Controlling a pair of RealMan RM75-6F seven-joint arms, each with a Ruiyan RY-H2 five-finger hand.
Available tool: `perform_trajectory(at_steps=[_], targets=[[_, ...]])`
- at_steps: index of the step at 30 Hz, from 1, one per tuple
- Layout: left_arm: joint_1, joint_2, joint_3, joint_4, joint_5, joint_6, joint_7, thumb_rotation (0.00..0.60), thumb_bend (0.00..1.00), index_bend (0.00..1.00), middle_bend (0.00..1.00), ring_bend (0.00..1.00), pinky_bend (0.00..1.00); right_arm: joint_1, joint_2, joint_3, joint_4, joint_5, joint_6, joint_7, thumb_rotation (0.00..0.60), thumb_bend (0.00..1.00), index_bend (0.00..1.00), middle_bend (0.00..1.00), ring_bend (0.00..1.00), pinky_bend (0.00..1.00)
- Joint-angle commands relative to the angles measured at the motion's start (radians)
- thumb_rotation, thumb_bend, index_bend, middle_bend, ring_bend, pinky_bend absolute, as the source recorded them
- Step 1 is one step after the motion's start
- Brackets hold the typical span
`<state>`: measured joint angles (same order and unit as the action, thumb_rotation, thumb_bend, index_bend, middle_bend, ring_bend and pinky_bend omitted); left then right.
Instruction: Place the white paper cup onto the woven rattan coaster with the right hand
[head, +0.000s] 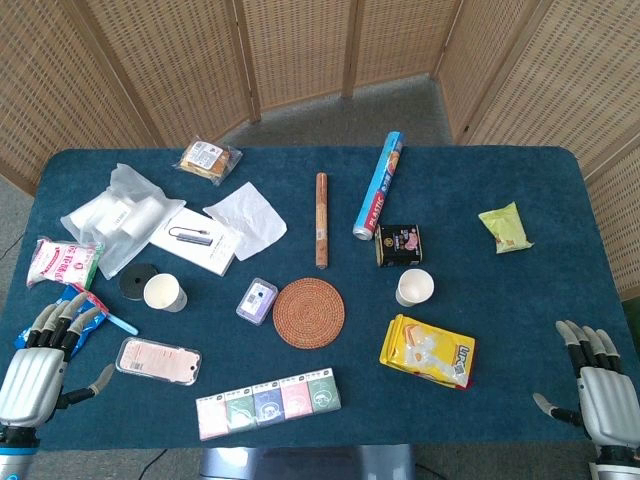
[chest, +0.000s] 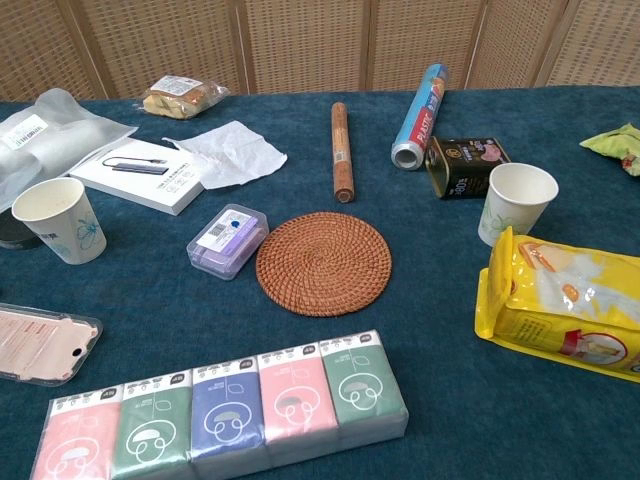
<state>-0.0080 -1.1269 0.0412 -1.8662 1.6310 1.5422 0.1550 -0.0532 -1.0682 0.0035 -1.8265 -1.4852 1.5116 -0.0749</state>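
My right hand (head: 606, 385) open, left hand (head: 35, 365) open, white paper cup (chest: 516, 203) beside rattan coaster (chest: 323, 262), blue roll (chest: 419, 117) reading "PLASTIC"

A round woven coaster (chest: 323, 263) lies flat near the middle of the blue desk (chest: 440, 400). To its right a white paper cup (chest: 516, 203) stands upright, just behind a yellow snack bag (chest: 565, 305) and beside a dark tin (chest: 466, 165). A second paper cup (chest: 62, 220) stands at the left. A small purple box (chest: 227, 240) sits just left of the coaster, a wooden stick (chest: 342, 150) lies behind it, and a row of tissue packs (chest: 225, 410) lies in front.
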Motion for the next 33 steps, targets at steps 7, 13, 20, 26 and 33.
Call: perform_trajectory(at_steps=[7,13,20,26,33], targets=[[-0.006,-0.008,-0.004,0.007,-0.002,-0.008,-0.007,0.454,0.35,0.13,0.06,0.0,0.0,0.001,0.004,-0.002,-0.004,-0.007,0.0,0.0,0.6,0.15,0.0,0.0,0.0,0.0],[-0.007,0.002,-0.003,0.004,0.003,-0.006,-0.015,0.451,0.35,0.13,0.06,0.0,0.0,-0.008,0.006,-0.007,-0.007,-0.01,0.01,0.007,0.6,0.15,0.0,0.0,0.0,0.0],[-0.024,0.024,-0.012,-0.005,-0.017,-0.033,-0.032,0.456,0.35,0.13,0.05,0.0,0.0,-0.007,0.009,-0.006,-0.012,-0.011,0.01,0.006,0.6,0.15,0.0,0.0,0.0,0.0],[-0.084,0.058,-0.033,-0.027,-0.092,-0.148,-0.012,0.456,0.35,0.09,0.01,0.0,0.0,-0.004,0.012,-0.005,-0.013,-0.003,0.0,0.005,0.6,0.15,0.0,0.0,0.0,0.0],[-0.142,0.044,-0.069,-0.029,-0.142,-0.216,-0.02,0.456,0.35,0.06,0.0,0.0,0.0,0.001,0.009,0.0,0.007,0.014,-0.015,0.027,0.6,0.15,0.0,0.0,0.0,0.0]])
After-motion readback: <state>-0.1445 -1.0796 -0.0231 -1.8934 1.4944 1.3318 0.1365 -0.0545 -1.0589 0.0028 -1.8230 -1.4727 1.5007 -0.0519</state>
